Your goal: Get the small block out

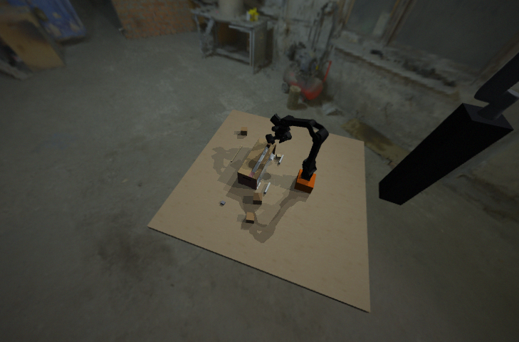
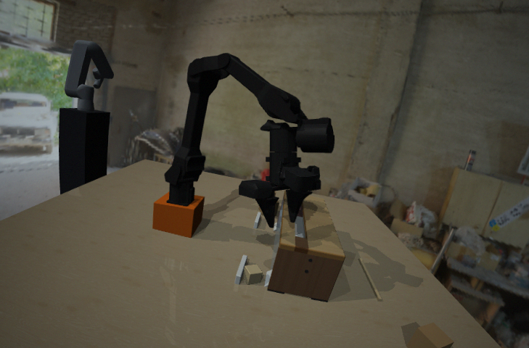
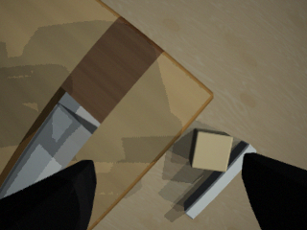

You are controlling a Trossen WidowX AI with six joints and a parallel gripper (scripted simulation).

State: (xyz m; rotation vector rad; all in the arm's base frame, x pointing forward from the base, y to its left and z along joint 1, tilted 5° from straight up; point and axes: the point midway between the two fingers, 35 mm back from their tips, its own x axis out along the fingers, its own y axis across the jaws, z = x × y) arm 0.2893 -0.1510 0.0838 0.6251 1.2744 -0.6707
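Block out of box, lying on counter; claw part-open and empty above the box.

Small block (image 2: 252, 273): pale tan cube, matte, plain faces, resting on the wood-grain counter (image 2: 88, 278) just beside the box (image 2: 308, 262), between two short grey rails (image 2: 241, 269). Wrist view shows block (image 3: 213, 151) from above, square, against one rail, apart from the box's corner; exterior view shows dark brown wooden end wall with two small holes and lighter tan top. Claw (image 2: 281, 213), black with tapering fingers, points down over the box top, holding nothing. Top view shows other brown cubes (image 1: 249, 217) scattered on the counter and the arm's orange base (image 1: 305, 182).
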